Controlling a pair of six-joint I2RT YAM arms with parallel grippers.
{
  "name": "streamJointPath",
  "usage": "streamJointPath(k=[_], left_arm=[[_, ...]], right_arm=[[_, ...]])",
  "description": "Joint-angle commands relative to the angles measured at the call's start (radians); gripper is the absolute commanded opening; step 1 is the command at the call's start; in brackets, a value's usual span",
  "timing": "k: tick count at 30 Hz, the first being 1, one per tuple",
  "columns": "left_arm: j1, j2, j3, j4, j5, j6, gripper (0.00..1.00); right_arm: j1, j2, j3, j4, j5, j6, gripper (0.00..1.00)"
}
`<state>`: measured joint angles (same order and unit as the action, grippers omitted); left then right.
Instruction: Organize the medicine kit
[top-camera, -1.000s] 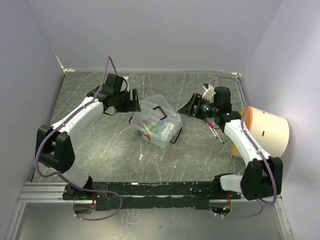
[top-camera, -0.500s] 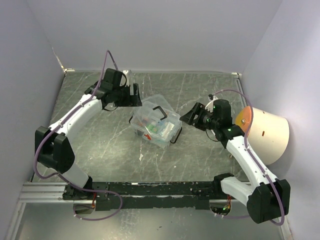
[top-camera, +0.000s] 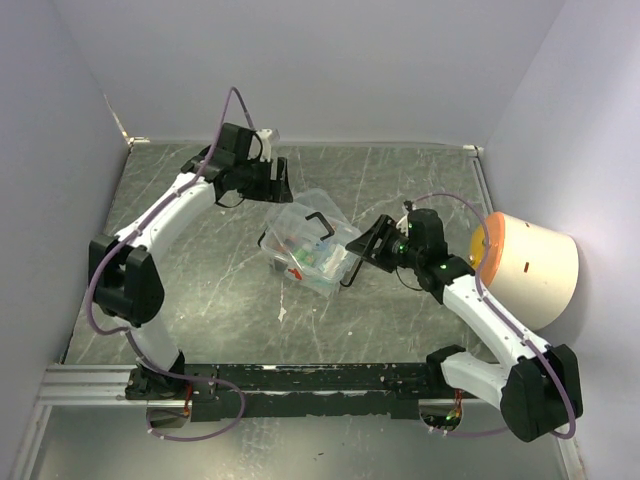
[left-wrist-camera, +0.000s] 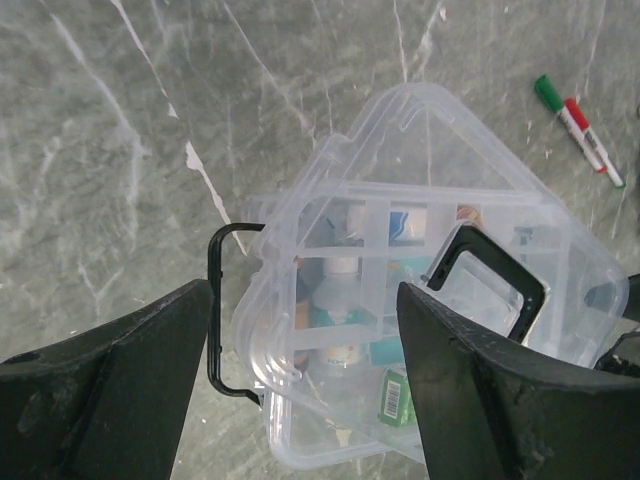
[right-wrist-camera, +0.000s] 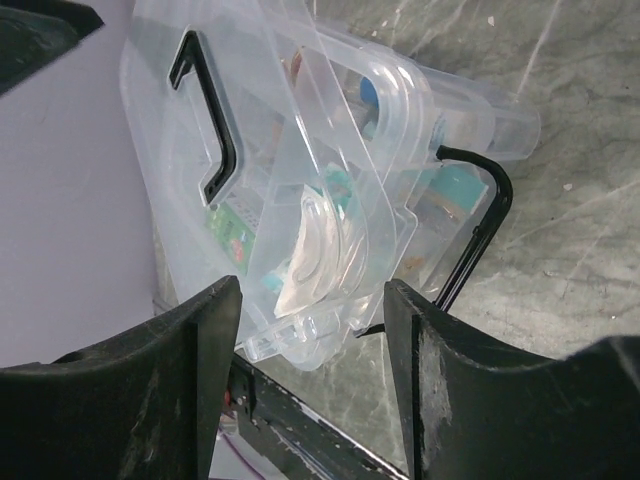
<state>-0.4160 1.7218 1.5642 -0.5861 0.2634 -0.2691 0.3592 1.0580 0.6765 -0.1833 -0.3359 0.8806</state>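
Kit (top-camera: 310, 252) sits at ctr of surface (top-camera: 200, 290), meds (left-wrist-camera: 335, 300) inside; lid (left-wrist-camera: 430, 200) lies skewed on top, not seated. We judge packing mostly done, closing left. Left gripper (top-camera: 280, 190), at kit's far side, & right gripper (top-camera: 362, 243), at its right, both gape wide, empty, w/ no contact visible.
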Motion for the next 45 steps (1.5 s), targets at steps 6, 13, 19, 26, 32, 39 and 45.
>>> streamJointPath(k=[6,13,19,26,32,39,45], left_arm=[[0.005,0.079,0.015,-0.042,0.15,0.032,0.81],[0.006,-0.024,-0.148,-0.011,0.06,-0.03,0.63],[0.005,-0.147,-0.267,0.019,0.049,-0.049,0.6],[0.005,-0.194,-0.335,0.02,0.115,-0.064,0.6],[0.005,-0.217,-0.338,-0.002,0.122,-0.052,0.6],[0.005,-0.214,-0.328,-0.005,0.112,-0.053,0.61],[0.005,-0.191,-0.333,0.006,0.084,-0.077,0.61]], right_arm=[[0.012,0.015,-0.036,0.068,0.07,0.077,0.47],[0.011,0.064,0.0,0.043,0.11,0.05,0.31],[0.008,0.096,0.041,0.032,0.152,0.001,0.3],[0.006,0.146,0.097,0.03,0.164,-0.037,0.3],[0.006,0.139,0.102,0.003,0.204,-0.049,0.3],[0.006,0.109,0.099,-0.022,0.2,-0.063,0.42],[0.006,0.1,0.058,-0.006,0.177,-0.046,0.46]])
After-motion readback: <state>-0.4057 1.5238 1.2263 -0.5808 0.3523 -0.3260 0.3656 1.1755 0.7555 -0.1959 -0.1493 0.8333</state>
